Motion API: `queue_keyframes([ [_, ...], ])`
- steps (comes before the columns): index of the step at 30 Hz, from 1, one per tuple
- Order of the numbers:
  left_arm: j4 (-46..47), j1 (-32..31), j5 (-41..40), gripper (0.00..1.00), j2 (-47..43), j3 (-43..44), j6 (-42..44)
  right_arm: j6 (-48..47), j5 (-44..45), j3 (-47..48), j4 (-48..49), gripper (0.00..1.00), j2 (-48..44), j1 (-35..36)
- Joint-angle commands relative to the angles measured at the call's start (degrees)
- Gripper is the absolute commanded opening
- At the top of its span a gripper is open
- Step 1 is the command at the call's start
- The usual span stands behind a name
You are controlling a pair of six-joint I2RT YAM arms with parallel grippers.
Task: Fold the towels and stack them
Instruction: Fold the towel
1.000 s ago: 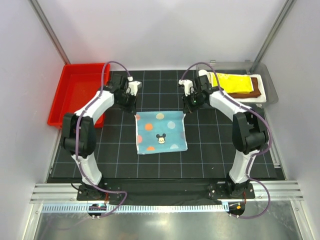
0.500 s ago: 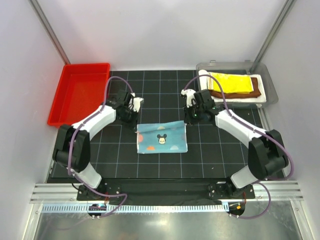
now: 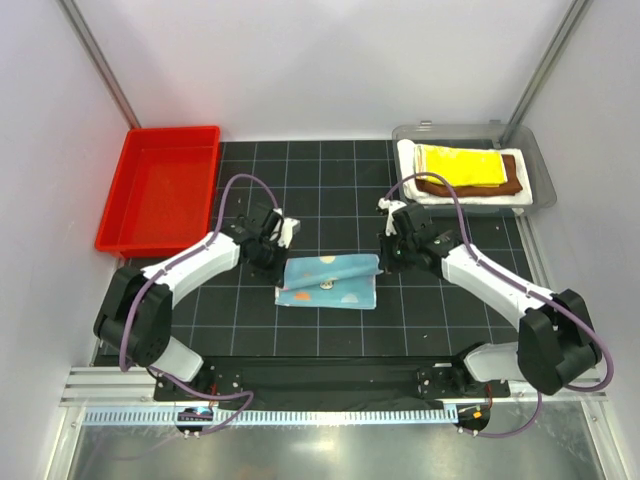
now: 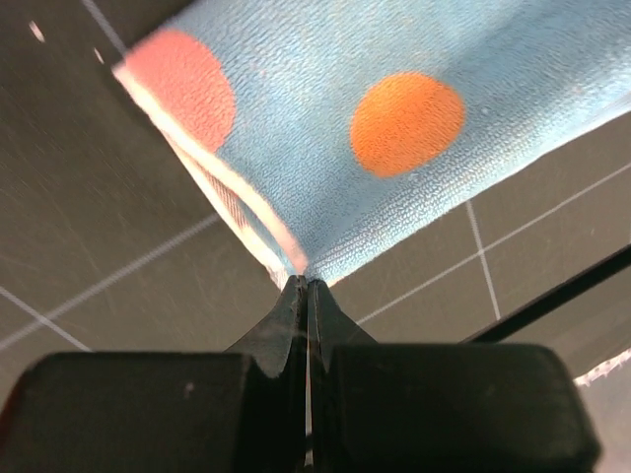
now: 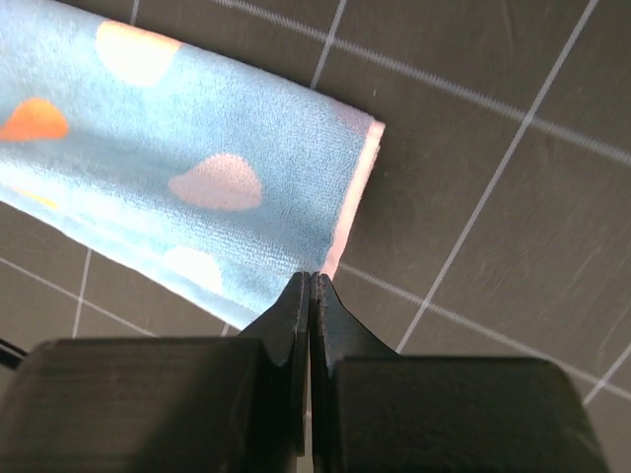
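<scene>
— Well, how would the light blue towel (image 3: 330,283) handle?

— Soft, light and limp, I'd judge. It lies part-folded at the middle of the black grid mat (image 3: 330,200). Both the left gripper (image 4: 307,284) and right gripper (image 5: 312,278) are pinched tight on its corners, the sensible hold.

— Room to move?

— Bare mat around it. A red bin (image 3: 150,190) sits off the mat's far-left corner, a clear tray (image 3: 541,172) of stacked towels (image 3: 460,165) off its far-right.

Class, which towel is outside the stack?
The light blue towel, held by the left pincer and right pincer; the yellow towel, brown towel and white towel are stacked.
</scene>
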Motion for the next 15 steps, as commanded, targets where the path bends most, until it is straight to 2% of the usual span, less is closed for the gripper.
queue_keyframes([
  [1, -1.2, -0.3, -1.9, 0.0, -2.9, -1.8, -2.9, 4.5, 0.1, -1.8, -0.1, 0.01, -3.2, 1.3],
  [8, -1.7, -0.5, -5.7, 0.0, -5.5, -2.0, -4.5, 9.3, -2.4, -6.0, 3.3, 0.01, -6.2, 5.3],
  [15, -3.3, -0.6, -4.2, 0.0, -4.3, -2.0, -4.1, 12.9, -1.2, -9.9, 4.5, 0.01, -6.3, 6.2],
])
